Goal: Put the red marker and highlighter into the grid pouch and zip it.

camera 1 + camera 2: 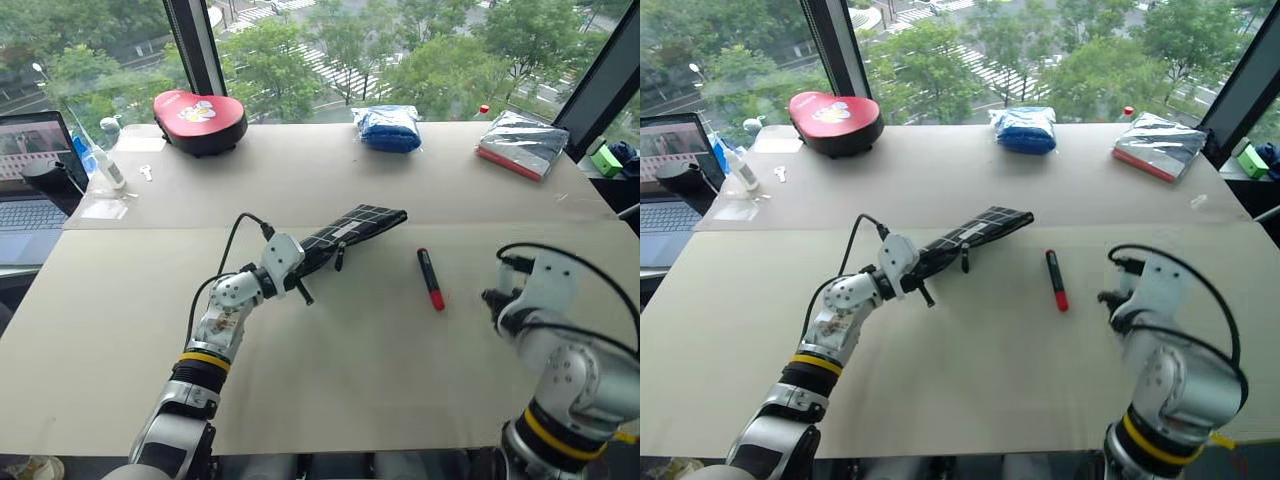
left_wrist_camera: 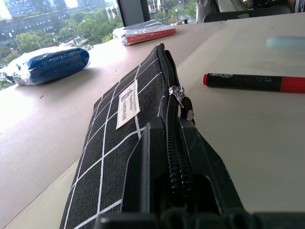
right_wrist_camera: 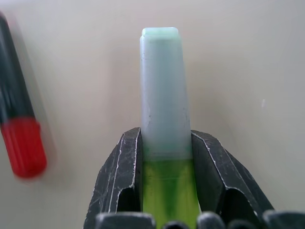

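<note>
Roughly a third of the way in, I'd say. On the left, the left gripper [image 1: 300, 268] has its jaws clamped on the zipper edge of the grid pouch [image 1: 352, 228], holding it up off the counter [image 1: 330, 370] at a slant. The zipper pull [image 2: 185, 104] sits partway along; can't tell if anything's inside, but nothing looks packed yet. In the middle, the red marker [image 1: 431, 279] lies loose on the counter, just beside the pouch, untouched. On the right, the right gripper [image 3: 164, 143] has its jaws closed around the highlighter [image 3: 163, 90], pale end sticking out. Left to do: both pens in, then zip.
</note>
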